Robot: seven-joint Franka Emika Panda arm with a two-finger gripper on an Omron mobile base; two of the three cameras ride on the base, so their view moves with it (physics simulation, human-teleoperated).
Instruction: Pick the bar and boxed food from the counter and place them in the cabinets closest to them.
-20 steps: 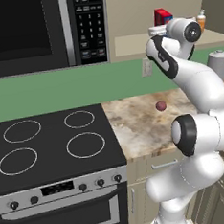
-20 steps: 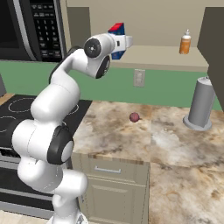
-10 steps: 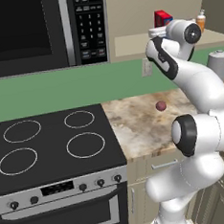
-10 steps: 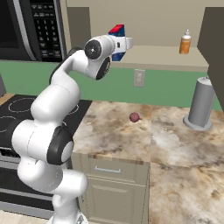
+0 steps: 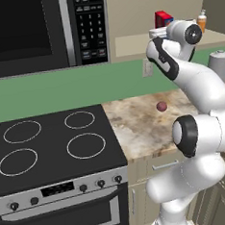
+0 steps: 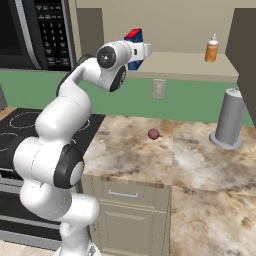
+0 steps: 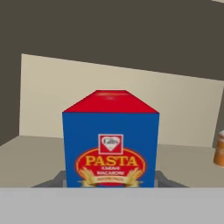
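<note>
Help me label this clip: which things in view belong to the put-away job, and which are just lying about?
Part of the job:
- boxed food, held in the pincer
- open cabinet, its shelf just under the box
- counter

Just lying about:
- small dark-red ball on the counter
- orange bottle on the shelf
- grey canister
- stovetop
- microwave

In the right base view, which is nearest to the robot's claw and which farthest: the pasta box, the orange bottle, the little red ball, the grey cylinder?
Measured from the gripper, up at the open cabinet:
1. Boxed food, held in the gripper.
2. Orange bottle, to the right on the same shelf.
3. Dark-red ball, below on the counter.
4. Grey cylinder, far right on the counter.
Bottle and ball are fairly close to call.
</note>
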